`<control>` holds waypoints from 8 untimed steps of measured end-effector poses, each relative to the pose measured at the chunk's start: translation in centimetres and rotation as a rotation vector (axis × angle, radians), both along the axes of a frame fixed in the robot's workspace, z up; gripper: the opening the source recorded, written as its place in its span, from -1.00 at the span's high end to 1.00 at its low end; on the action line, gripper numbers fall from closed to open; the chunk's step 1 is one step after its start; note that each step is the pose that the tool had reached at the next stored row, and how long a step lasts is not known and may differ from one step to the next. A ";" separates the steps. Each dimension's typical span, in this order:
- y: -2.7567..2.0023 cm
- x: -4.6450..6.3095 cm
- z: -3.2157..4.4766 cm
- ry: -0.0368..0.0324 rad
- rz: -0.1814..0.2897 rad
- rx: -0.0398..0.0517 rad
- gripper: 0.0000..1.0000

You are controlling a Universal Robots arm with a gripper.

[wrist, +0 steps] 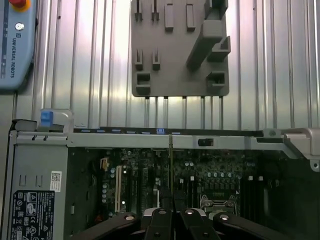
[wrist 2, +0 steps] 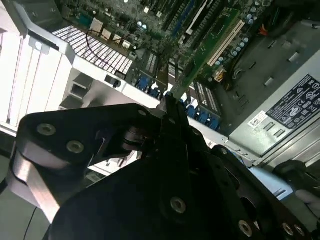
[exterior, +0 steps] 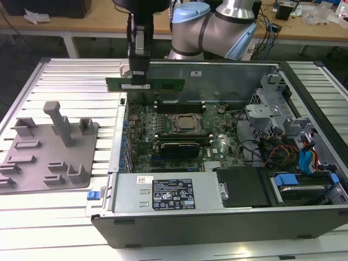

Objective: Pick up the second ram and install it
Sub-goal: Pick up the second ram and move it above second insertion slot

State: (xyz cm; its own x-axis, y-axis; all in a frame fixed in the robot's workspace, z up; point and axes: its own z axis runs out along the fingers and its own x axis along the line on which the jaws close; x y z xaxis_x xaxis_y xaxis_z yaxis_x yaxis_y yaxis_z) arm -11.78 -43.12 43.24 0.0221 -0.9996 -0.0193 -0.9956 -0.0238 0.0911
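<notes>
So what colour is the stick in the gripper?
The ram is green; the exterior view shows it best.

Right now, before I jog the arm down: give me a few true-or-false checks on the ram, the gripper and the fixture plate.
1. The gripper is shut on the second ram. True.
2. The ram is seated in a slot on the motherboard. False: it is held in the air above the open computer case.
3. The grey fixture plate lies outside the case, on the exterior view's left. True.
4. The ram is held on end. False: it is held level, with its long edge horizontal.
</notes>
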 end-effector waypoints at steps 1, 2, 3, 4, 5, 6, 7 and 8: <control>0.10 0.7 -0.13 0.0015 -0.001 0.0000 0.80; 0.17 1.3 -0.24 0.0027 -0.001 0.0001 0.80; 0.27 1.9 -0.36 0.0038 -0.001 0.0001 0.80; 0.33 2.2 -0.42 0.0045 -0.001 0.0000 0.80; 0.38 2.5 -0.48 0.0050 -0.001 0.0000 0.80; 0.51 3.0 -0.59 0.0057 -0.001 -0.0001 0.80; 0.78 3.5 -0.77 0.0062 -0.001 0.0001 0.80; 0.86 3.5 -0.96 0.0061 -0.001 0.0001 0.80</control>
